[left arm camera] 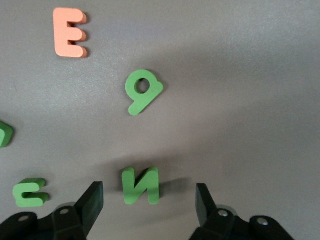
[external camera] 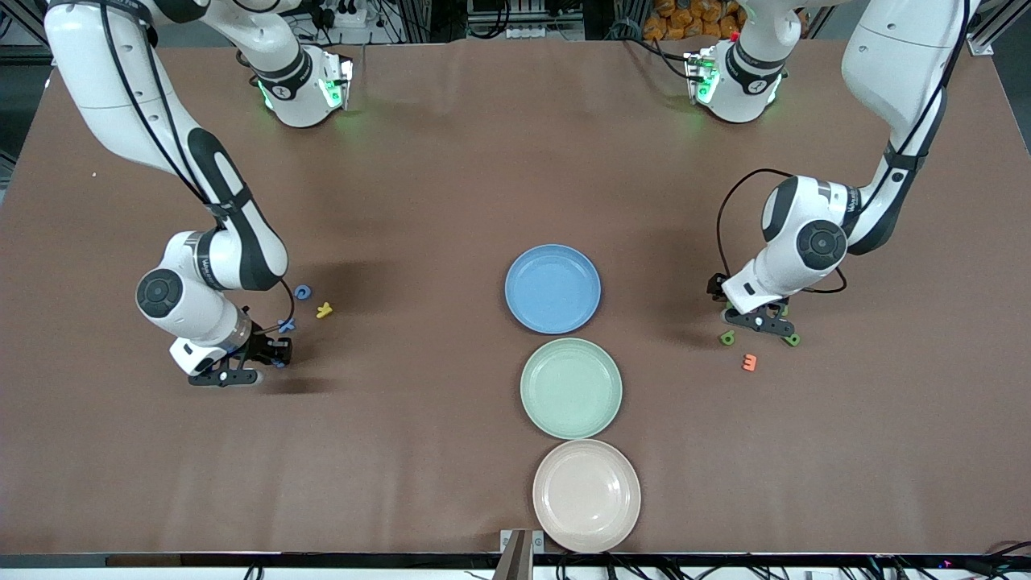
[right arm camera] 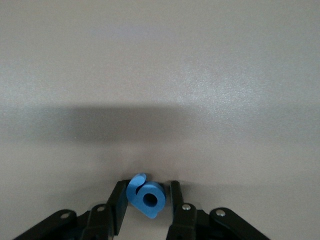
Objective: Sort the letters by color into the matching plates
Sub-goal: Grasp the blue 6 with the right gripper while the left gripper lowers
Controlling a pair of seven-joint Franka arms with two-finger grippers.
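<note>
Down at the right arm's end of the table, the right gripper (right arm camera: pixel 146 200) is seen low at the brown table (external camera: pixel 451 161), its fingers (right arm camera: pixel 119 205) closing in on both sides of a blue curled letter (right arm camera: pixel 147 197); the piece is not yet gripped, its round hole facing the wrist camera. In the front view two more blue letters are spotted: a ring-shaped one (external camera: pixel 303 292) and, nearer the camera, a small one (external camera: pixel 286 325) partly hidden by the arm. A yellow letter (external camera: pixel 324 309) lies just beside the ring-shaped one.

At the left arm's end, the left gripper (left arm camera: pixel 149 207) is held low over the table with its jaws spread wide, nothing gripped. Between the fingers (left arm camera: pixel 91 202) a green N (left arm camera: pixel 140 185) lies flat, apart from both pads. A green shape reading as a 9 or a g (left arm camera: pixel 143 91) lies flat near it, its tail slanted. A green E-like piece (left arm camera: pixel 30 192) and another green piece (left arm camera: pixel 5 134), cut off at the frame edge, are also caught. An orange E (left arm camera: pixel 70 32) lies flat, nearer the front camera than the green ones.

Mid-table, three plates are lined up toward the front camera: the blue plate (external camera: pixel 552 288), then the mint green plate (external camera: pixel 570 387), then a pinkish-beige plate (external camera: pixel 586 495). No brand or label can be read.
</note>
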